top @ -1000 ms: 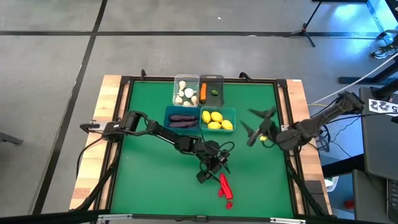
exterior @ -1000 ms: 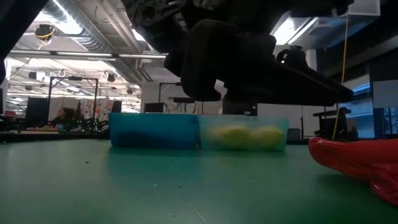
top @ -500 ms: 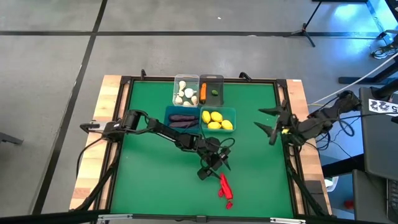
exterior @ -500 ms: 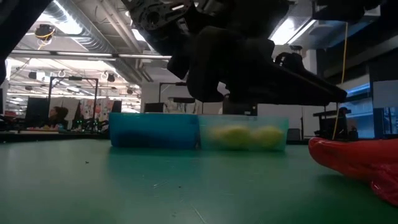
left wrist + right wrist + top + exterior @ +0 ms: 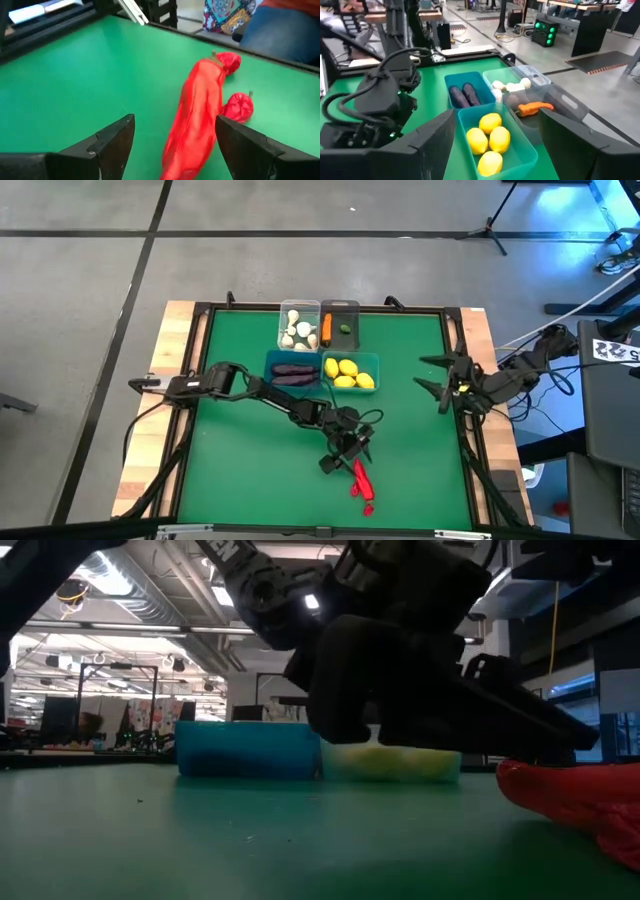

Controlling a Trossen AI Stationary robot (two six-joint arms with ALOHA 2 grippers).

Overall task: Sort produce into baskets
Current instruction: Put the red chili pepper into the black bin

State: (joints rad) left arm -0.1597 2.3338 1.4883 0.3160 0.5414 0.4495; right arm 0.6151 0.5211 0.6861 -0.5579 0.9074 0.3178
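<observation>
Three red chili peppers lie on the green table near its front edge: a long one [image 5: 359,477] [image 5: 197,120] and two small round ones [image 5: 368,507] [image 5: 237,107]. My left gripper [image 5: 347,457] [image 5: 174,122] is open, low over the long chili's far end, one finger on either side, touching nothing. My right gripper [image 5: 441,383] [image 5: 497,120] is open and empty at the table's right edge. The four baskets stand at the far middle: clear with garlic [image 5: 299,326], dark grey with carrot and green piece [image 5: 341,324], teal with eggplants [image 5: 292,370], teal with lemons [image 5: 350,372].
Green table [image 5: 240,460] with a raised dark frame and wooden border. The left arm's dark links stretch across the middle from the left edge. In the low view the long chili [image 5: 575,798] lies at the right. A person's clothing [image 5: 280,30] shows beyond the table's near edge.
My left gripper has gone down a little, over the long chili. My right gripper has drawn back toward the table's right edge, still open. The chilies and baskets have stayed where they were.
</observation>
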